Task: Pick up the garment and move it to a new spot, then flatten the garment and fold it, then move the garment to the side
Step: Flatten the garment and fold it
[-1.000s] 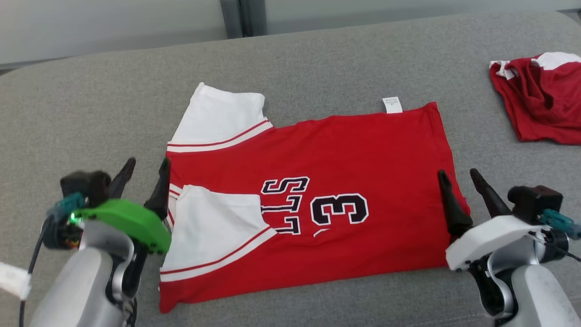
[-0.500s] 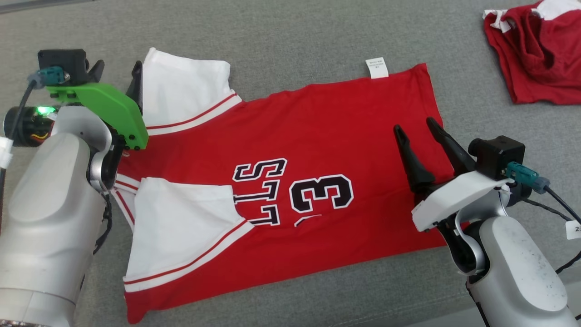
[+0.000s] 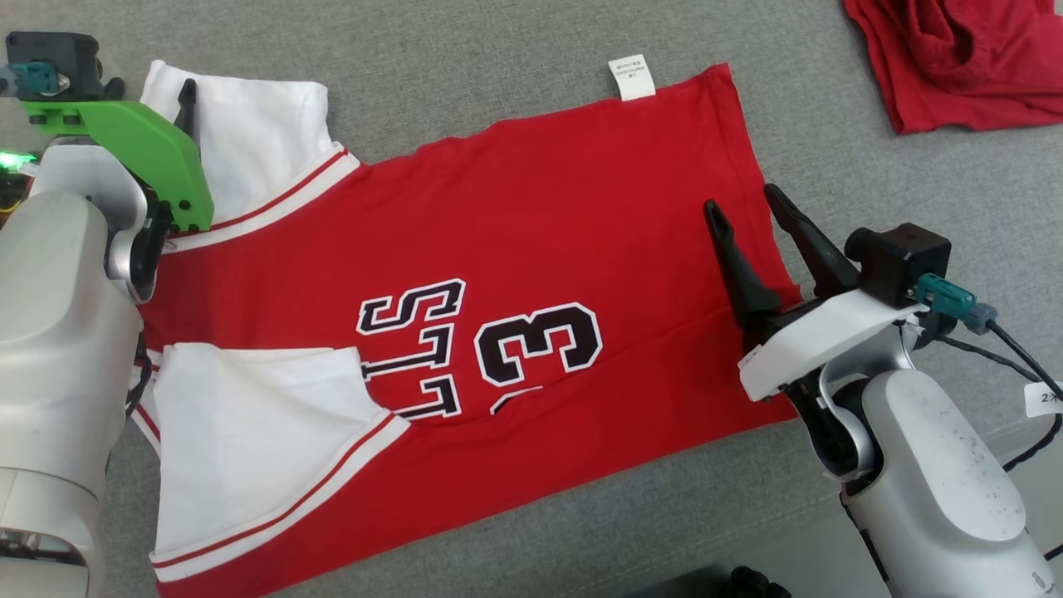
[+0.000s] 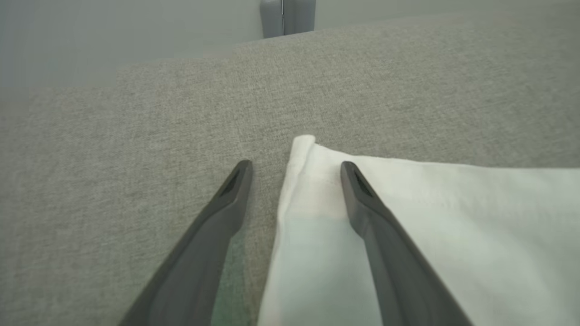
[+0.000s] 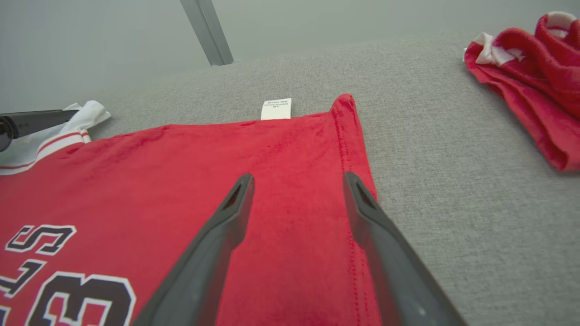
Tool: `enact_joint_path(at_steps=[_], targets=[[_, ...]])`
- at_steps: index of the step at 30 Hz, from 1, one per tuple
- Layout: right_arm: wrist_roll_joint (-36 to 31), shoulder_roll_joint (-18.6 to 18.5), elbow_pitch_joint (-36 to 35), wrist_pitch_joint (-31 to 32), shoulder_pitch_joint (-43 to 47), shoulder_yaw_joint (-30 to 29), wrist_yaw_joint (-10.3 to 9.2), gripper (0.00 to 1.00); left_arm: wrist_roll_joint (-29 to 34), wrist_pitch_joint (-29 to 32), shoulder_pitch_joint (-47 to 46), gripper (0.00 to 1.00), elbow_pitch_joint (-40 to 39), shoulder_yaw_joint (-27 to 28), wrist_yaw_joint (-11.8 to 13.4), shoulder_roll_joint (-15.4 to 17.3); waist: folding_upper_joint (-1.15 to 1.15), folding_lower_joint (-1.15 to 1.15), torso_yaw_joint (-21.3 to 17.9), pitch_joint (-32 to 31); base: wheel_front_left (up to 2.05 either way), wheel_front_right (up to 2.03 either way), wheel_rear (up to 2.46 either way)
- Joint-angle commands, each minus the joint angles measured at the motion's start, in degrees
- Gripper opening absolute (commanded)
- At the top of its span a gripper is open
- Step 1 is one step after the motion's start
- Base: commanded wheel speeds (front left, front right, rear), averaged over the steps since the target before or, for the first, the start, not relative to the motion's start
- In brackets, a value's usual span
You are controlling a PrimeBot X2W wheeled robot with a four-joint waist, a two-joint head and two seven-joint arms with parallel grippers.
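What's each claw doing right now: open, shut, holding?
Left claw: open, straddling white sleeve edge of the red-and-white fabric jersey.
Right claw: open over the jersey's red hem, empty.

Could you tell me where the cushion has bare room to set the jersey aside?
Bare cushion lies beyond the far edge of the jersey, past the white label, and between its hem and the crumpled red garment. Crowded: the white sleeve, whose edge the open left gripper straddles, and the hem under the right gripper.
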Motion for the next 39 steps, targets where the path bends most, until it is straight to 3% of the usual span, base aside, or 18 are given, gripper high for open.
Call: enact_joint_path(at_steps=[1, 3, 4, 5, 6, 7, 8, 15, 22, 32, 38, 39], targets=[[0.3, -0.2, 0.1, -0.4, -0.9, 0.2, 0.00, 1.00, 0.6, 0.3, -1.0, 1.00, 0.8, -0.2, -0.4, 0.5, 0.00, 0.00, -0.8, 0.7, 0.00, 0.00, 0.00], [0.5, -0.3, 0.0, -0.5, -1.2, 0.3, 0.00, 1.00, 0.7, 0.6, -1.3, 0.97, 2.0, -0.5, -0.6, 0.4, 0.00, 0.00, -0.9, 0.8, 0.00, 0.00, 0.00], [0.5, -0.4, 0.0, -0.6, -1.3, 0.3, 0.00, 1.00, 0.7, 0.6, -1.5, 0.87, 2.5, -0.6, -0.8, 0.3, 0.00, 0.00, -0.9, 0.8, 0.00, 0.00, 0.00], [0.6, -0.5, 0.0, -0.6, -1.5, 0.2, 0.00, 1.00, 0.7, 0.5, -1.7, 0.49, 2.9, -0.8, -1.0, 0.2, 0.00, 0.00, -0.9, 0.8, 0.00, 0.00, 0.00], [0.7, -0.7, 0.0, -0.6, -1.7, 0.1, 0.00, 1.00, 0.7, 0.3, -1.8, 0.40, 3.3, -0.8, -1.0, 0.1, 0.00, 0.00, -0.8, 0.8, 0.00, 0.00, 0.00], [0.7, -0.8, 0.0, -0.6, -2.0, -0.1, 0.00, 1.00, 0.7, 0.2, -2.1, 0.11, 3.7, -0.9, -1.2, 0.0, 0.00, 0.00, -0.7, 0.7, 0.00, 0.00, 0.00], [0.6, -1.1, 0.0, -0.6, -2.2, -0.3, 0.00, 1.00, 0.7, 0.0, -2.3, 0.00, 3.9, -1.0, -1.5, -0.1, 0.00, 0.00, -0.6, 0.7, 0.00, 0.00, 0.00], [-2.5, -4.4, 2.1, 0.4, -6.0, -1.1, 0.00, 1.00, -0.3, -4.5, -3.0, 0.00, 3.7, -1.3, -3.1, -1.5, 0.00, 0.00, 2.0, -1.0, 0.00, 0.00, 0.00], [-5.2, -8.7, 11.0, 3.4, -12.6, -0.4, -0.01, 1.00, -2.4, -10.3, -0.6, 0.00, 0.9, -1.4, -5.1, -3.4, 0.00, 0.00, 6.1, -3.4, 0.00, 0.00, 0.00], [-3.6, -13.0, 27.9, 8.4, -23.1, 6.2, -0.01, 1.00, -4.8, -14.1, 3.6, 0.00, -5.9, -2.7, -5.9, -5.1, 0.00, 0.00, 11.8, -3.4, 0.00, 0.00, 0.00], [-0.3, -13.9, 34.2, 10.1, -26.9, 10.7, -0.01, 1.00, -5.2, -14.0, 4.8, 0.00, -8.4, -3.1, -5.8, -4.9, 0.00, 0.00, 12.8, -2.8, 0.00, 0.00, 0.00], [0.3, -14.1, 35.1, 10.4, -27.4, 11.5, -0.01, 0.95, -5.4, -14.0, 4.9, 0.00, -8.8, -3.1, -5.7, -4.8, 0.00, 0.00, 12.8, -2.8, 0.00, 0.00, 0.00]])
